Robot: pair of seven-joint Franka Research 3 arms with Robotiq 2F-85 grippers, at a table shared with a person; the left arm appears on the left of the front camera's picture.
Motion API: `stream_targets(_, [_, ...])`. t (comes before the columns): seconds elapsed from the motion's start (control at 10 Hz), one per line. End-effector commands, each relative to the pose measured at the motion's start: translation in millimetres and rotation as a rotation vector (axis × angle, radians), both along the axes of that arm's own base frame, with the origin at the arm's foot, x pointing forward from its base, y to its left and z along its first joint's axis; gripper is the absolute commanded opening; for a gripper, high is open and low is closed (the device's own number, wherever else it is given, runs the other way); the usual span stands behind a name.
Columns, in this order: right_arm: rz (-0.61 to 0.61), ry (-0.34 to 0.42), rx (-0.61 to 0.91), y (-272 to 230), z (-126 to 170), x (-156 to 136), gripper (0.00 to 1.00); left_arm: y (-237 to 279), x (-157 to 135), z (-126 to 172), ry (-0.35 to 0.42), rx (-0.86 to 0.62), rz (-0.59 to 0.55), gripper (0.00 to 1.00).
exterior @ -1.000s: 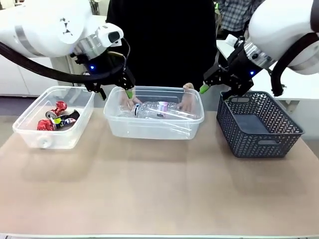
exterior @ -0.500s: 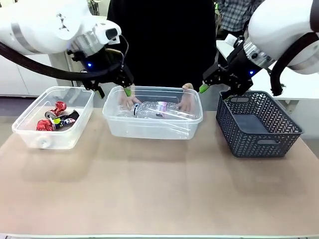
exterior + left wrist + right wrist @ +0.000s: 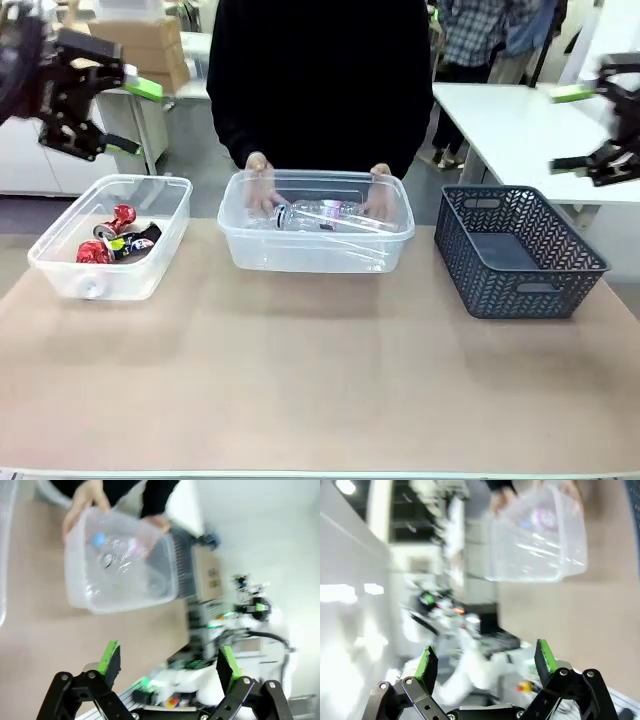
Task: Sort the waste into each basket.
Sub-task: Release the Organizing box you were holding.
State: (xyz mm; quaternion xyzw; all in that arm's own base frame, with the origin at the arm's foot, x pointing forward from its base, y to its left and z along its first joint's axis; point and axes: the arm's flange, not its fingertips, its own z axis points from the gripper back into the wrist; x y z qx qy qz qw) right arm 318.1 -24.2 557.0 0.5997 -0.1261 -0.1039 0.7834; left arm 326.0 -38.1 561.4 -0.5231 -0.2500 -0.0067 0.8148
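Brown table (image 3: 320,380) bearing a central clear rectangular plastic tub (image 3: 316,237) with clear plastic bottles (image 3: 330,215). Left of it, a clear tub (image 3: 110,235) holds crushed red cans (image 3: 112,238). Sorting appears complete. Left hand (image 3: 125,115) and right hand (image 3: 578,125) released, raised.

Two clear, glossy plastic tubs (image 3: 316,232) sit on the matt tan table (image 3: 320,380). Crushed cans (image 3: 115,240) look shiny metal; the lattice basket (image 3: 520,255) is matt dark-grey plastic.
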Motion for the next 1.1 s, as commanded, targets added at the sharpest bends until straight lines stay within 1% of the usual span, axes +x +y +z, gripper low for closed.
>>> stream_targets(0.0, [-0.266, 0.011, 0.283, -27, -34, 11, 1.0, 14, -22, -38, -0.215, -0.263, 0.071, 1.0])
stream_targets(0.1, [0.0, 0.0, 0.0, 0, 0, 0, 1.0, 18, -23, -49, -0.18, -0.261, 0.134, 1.0])
stream_targets(0.2, [0.0, 0.0, 0.0, 0, 0, 0, 1.0, 25, -4, 1, -0.08, -0.14, 0.066, 1.0])
stream_targets(1.0, [0.0, 0.0, 0.0, 0, 0, 0, 1.0, 25, -4, 1, -0.08, -0.14, 0.066, 1.0])
